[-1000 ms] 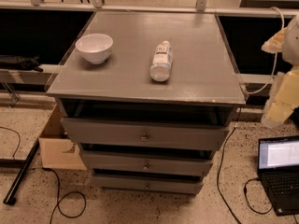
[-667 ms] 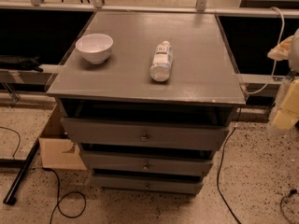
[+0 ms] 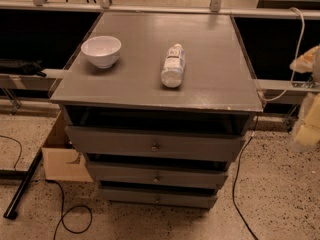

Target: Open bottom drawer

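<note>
A grey cabinet (image 3: 210,79) has three drawers stacked in its front. The bottom drawer (image 3: 130,196) is the slimmest front, lowest near the floor, with a small round metal knob (image 3: 157,199) at its centre. Its front sits about in line with the drawers above, with a dark gap over it. My gripper (image 3: 306,130) is a pale shape at the right edge of the view. It is higher than the top drawer, well right of the cabinet and far from the bottom drawer's knob, touching nothing.
A white bowl (image 3: 101,50) and a lying plastic bottle (image 3: 173,65) sit on the cabinet top. A cardboard box (image 3: 60,156) stands at the cabinet's left. Cables (image 3: 70,219) and a black pole (image 3: 22,189) lie on the speckled floor. A white cable (image 3: 295,59) hangs at the right.
My arm has shifted right, towards the frame's edge, and shows less. The laptop at the lower right is no longer in view. The drawers have not moved.
</note>
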{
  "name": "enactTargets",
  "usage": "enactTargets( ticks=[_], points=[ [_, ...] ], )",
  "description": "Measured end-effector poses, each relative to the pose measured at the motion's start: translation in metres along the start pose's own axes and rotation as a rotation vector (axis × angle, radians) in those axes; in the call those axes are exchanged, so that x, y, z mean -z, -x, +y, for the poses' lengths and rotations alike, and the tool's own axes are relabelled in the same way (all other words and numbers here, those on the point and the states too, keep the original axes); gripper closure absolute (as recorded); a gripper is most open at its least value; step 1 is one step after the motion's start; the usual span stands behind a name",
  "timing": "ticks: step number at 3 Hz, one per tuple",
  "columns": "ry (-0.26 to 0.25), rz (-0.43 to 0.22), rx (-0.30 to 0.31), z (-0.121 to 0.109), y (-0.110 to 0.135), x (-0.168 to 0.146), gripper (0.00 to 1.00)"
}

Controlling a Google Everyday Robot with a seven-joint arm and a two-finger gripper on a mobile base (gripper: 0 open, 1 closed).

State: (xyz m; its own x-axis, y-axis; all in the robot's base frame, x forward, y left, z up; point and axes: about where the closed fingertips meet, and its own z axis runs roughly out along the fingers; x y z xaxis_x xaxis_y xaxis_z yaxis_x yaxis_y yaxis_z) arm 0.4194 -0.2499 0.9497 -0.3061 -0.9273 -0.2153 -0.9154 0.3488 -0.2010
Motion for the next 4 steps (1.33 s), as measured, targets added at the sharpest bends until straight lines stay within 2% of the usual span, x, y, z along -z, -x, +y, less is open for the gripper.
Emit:
enactTargets(
  ticks=[1,2,3,4],
  points=[
    [0.033,-0.013,-0.017,0.004,-0.009,-0.011,0.0],
    [0.1,-0.037,-0.022,0.011,-0.014,-0.036,0.0],
    [0.23,-0.073,-0.027,0.027,-0.019,-0.086,0.0],
    [0.321,-0.097,-0.035,0.04,-0.022,-0.116,0.0]
  ],
)
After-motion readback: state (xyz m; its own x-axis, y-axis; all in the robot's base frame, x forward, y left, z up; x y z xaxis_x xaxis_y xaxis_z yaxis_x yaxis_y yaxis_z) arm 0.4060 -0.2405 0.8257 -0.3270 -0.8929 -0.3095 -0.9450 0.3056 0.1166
